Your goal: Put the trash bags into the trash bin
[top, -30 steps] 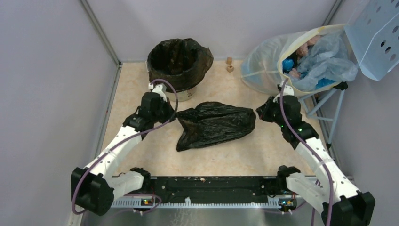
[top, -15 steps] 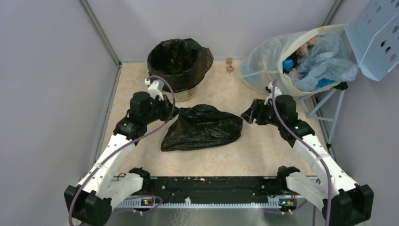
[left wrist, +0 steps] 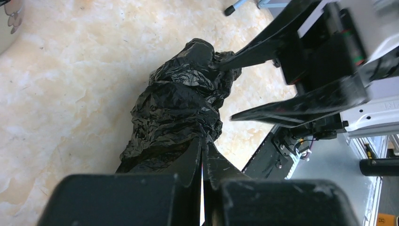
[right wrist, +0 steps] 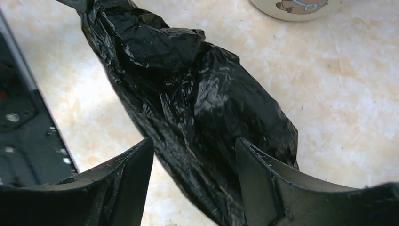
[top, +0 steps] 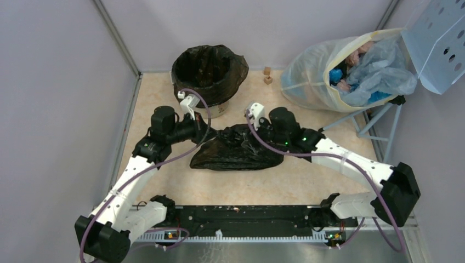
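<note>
A wrinkly black trash bag (top: 236,149) lies bunched on the table in front of the trash bin (top: 208,71), a cream bucket with a black liner over its rim. My left gripper (top: 207,133) is shut on the bag's left end; in the left wrist view its closed fingertips (left wrist: 203,141) pinch the film of the bag (left wrist: 181,99). My right gripper (top: 255,139) is open over the bag's middle. In the right wrist view its fingers (right wrist: 136,165) straddle the bag (right wrist: 197,108) without squeezing it.
A large translucent sack (top: 329,76) full of rubbish leans at the back right under a perforated light-blue panel (top: 438,38). Two small wooden blocks (top: 267,75) sit between bin and sack. A black rail (top: 247,213) runs along the near edge.
My right gripper opened, let go of the bag's right end and swung left over its middle. The left gripper lifted the bag's left end higher.
</note>
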